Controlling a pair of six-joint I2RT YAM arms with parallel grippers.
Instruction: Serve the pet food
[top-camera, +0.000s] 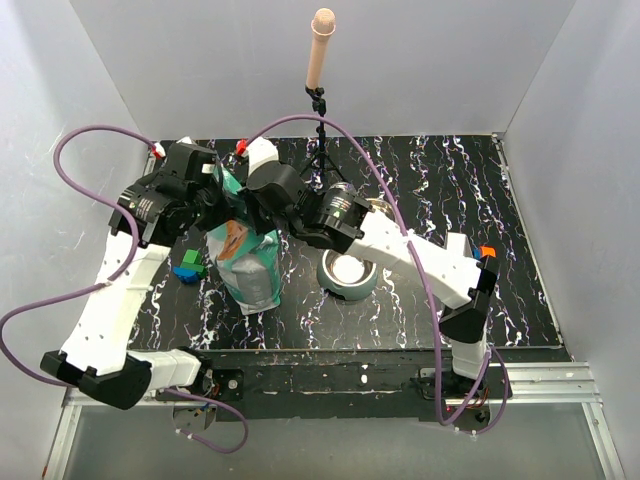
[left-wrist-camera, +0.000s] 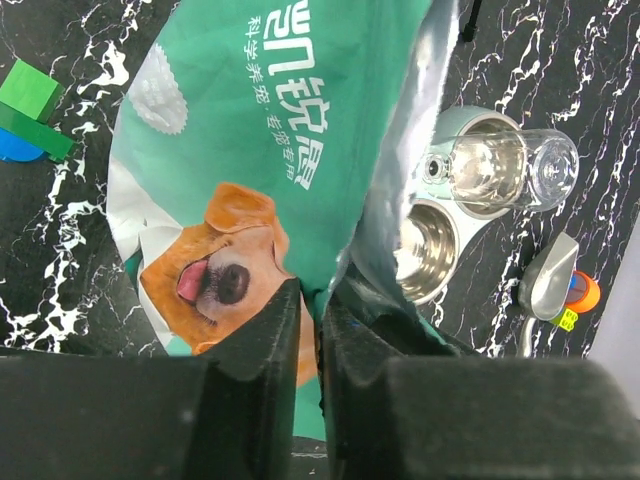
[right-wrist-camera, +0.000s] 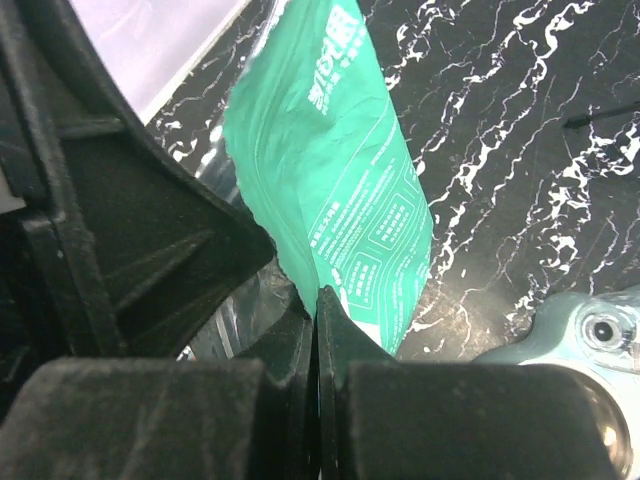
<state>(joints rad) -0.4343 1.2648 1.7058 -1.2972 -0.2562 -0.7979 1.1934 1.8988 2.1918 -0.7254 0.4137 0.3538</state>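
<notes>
Tabletop tally
One pet food bag (top-camera: 248, 270), one feeder (top-camera: 345, 290) with two bowls (left-wrist-camera: 428, 252), one clear bottle (left-wrist-camera: 500, 165), one scoop (left-wrist-camera: 548, 280), at least two toy blocks (left-wrist-camera: 30, 90).

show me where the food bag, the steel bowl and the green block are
food bag (left-wrist-camera: 230, 130), left wrist view, green front panel above the dog
steel bowl (left-wrist-camera: 425, 255), left wrist view, bare inside
green block (left-wrist-camera: 28, 90), left wrist view, top face
</notes>
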